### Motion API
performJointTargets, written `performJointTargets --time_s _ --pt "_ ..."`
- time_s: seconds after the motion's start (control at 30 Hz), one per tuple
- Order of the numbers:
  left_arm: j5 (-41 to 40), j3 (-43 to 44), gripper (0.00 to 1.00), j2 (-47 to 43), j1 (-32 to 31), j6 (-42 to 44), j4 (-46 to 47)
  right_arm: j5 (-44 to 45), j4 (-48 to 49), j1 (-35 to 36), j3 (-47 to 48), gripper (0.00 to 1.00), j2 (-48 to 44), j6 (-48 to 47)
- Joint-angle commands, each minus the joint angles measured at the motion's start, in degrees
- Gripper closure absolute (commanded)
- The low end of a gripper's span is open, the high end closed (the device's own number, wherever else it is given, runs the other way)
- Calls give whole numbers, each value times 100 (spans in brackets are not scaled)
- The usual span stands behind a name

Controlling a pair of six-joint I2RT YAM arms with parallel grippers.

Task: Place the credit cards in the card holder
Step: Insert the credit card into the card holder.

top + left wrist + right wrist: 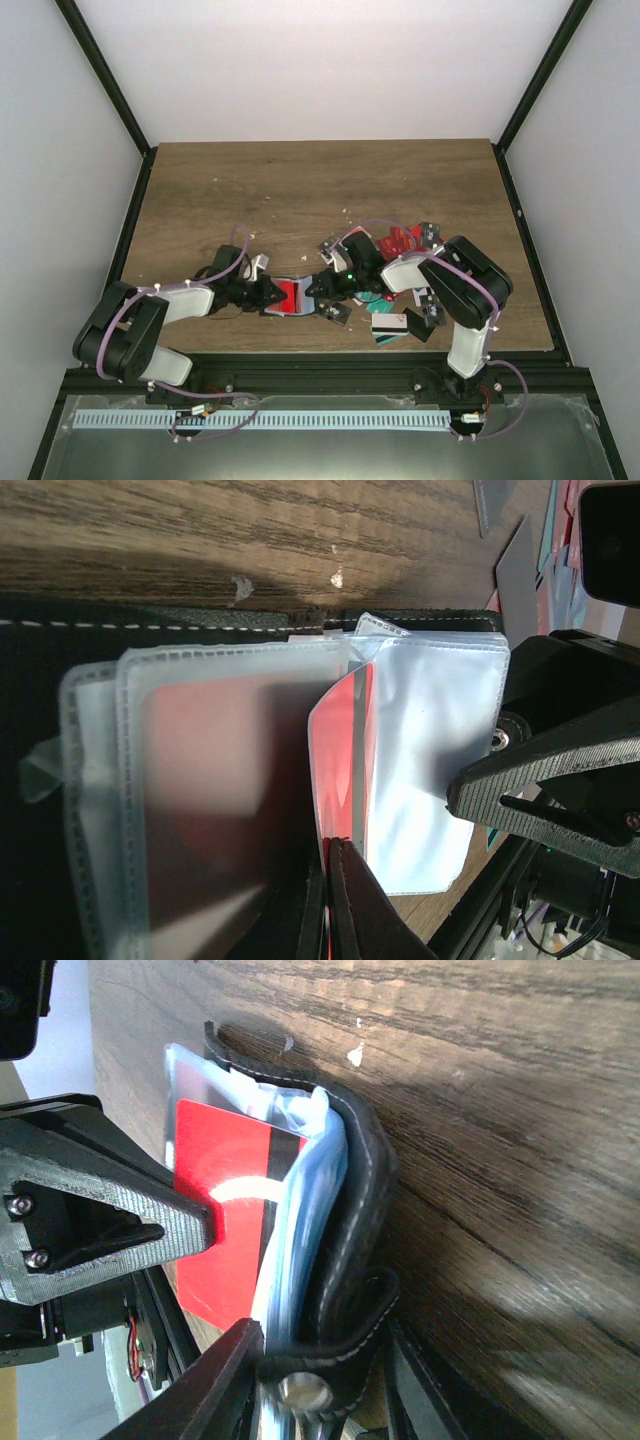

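The black card holder (pixel 356 1175) lies open between my two grippers, its clear sleeves (pixel 432 742) fanned out. My right gripper (pixel 320 1388) (pixel 322 287) is closing on the holder at its snap tab end. My left gripper (pixel 336 872) (pixel 271 292) is shut on a red card (pixel 347 750) (pixel 222 1245). The card's far end sits between two sleeves. Another sleeve (pixel 215 780) shows red behind its plastic. Loose credit cards (pixel 398 241) lie in a heap to the right of the right gripper.
More loose cards, teal, white and black (pixel 392 326), lie near the table's front edge beside the right arm. Small pale crumbs (pixel 240 585) dot the wooden table (pixel 300 190). A black frame rail (pixel 300 352) runs along the near edge.
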Motion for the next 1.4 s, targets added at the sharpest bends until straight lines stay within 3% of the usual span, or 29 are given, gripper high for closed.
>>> performJointTargets --time_s 0.0,0.13,0.43,0.5,0.6,0.83,1.07,1.37 --pt "-183 12 96 127 -86 31 -739 240 -181 -25 -59 66 206 -95" --pt "-23 -299 96 -18 -97 -601 -29 219 -150 -93 -128 67 194 -105" --pt "521 -421 96 381 -98 -803 907 169 -72 -229 -212 70 271 -139" --pt "540 -259 96 421 -103 -719 624 142 -58 -280 -222 73 300 -161" --pt "127 12 96 159 -94 -503 -623 117 -69 -312 -213 77 310 -198" --pt "-282 -284 96 -156 -99 -1222 -694 -15 109 -330 -270 99 393 -128" --pt "-330 -195 96 -110 -107 -1402 -751 -65 168 -332 -211 99 483 -89" --pt "-80 293 96 684 -105 -429 -506 -175 165 -333 -153 99 588 -95"
